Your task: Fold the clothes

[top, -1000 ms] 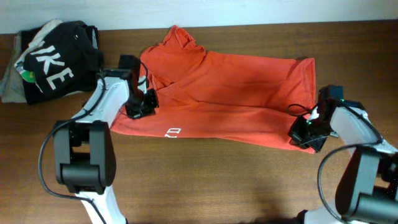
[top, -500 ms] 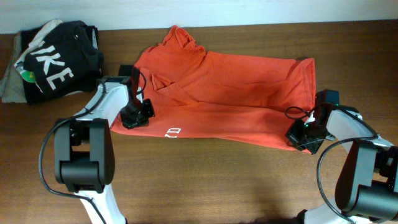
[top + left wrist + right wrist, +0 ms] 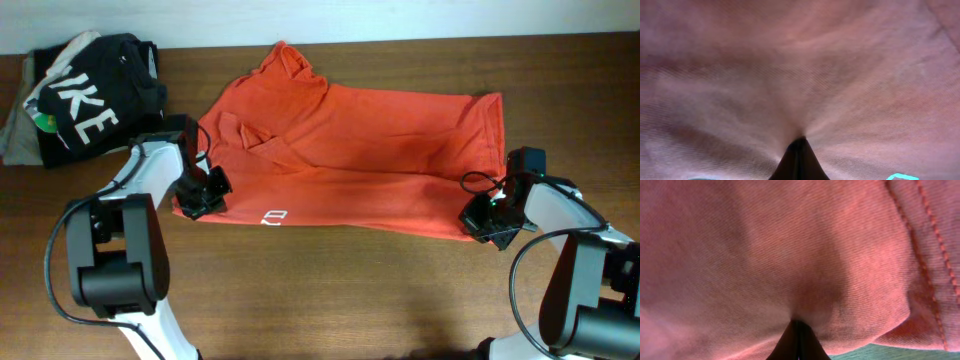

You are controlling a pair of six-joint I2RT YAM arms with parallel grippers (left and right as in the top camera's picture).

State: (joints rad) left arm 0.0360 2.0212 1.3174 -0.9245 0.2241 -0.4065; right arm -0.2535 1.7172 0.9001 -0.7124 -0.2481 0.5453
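The red-orange T-shirt point(image 3: 360, 150) lies spread across the wooden table point(image 3: 330, 290), folded lengthwise, with its white chest logo point(image 3: 277, 215) near the front edge. My left gripper point(image 3: 196, 197) is shut on the shirt's front left corner; its wrist view is filled with pinched red cloth point(image 3: 800, 75) above the closed fingertips point(image 3: 799, 150). My right gripper point(image 3: 484, 220) is shut on the shirt's front right corner, with cloth point(image 3: 790, 245) bunched over the closed fingertips point(image 3: 797, 332) and a stitched hem point(image 3: 930, 235) at the right.
A black garment with big white letters point(image 3: 90, 100) is heaped at the back left on a grey-beige garment point(image 3: 18, 130). Bare wooden table shows along the front.
My left gripper has pulled the shirt's left corner leftward and toward the front. The right gripper has moved slightly down with its corner. The shirt's front edge is drawn straighter.
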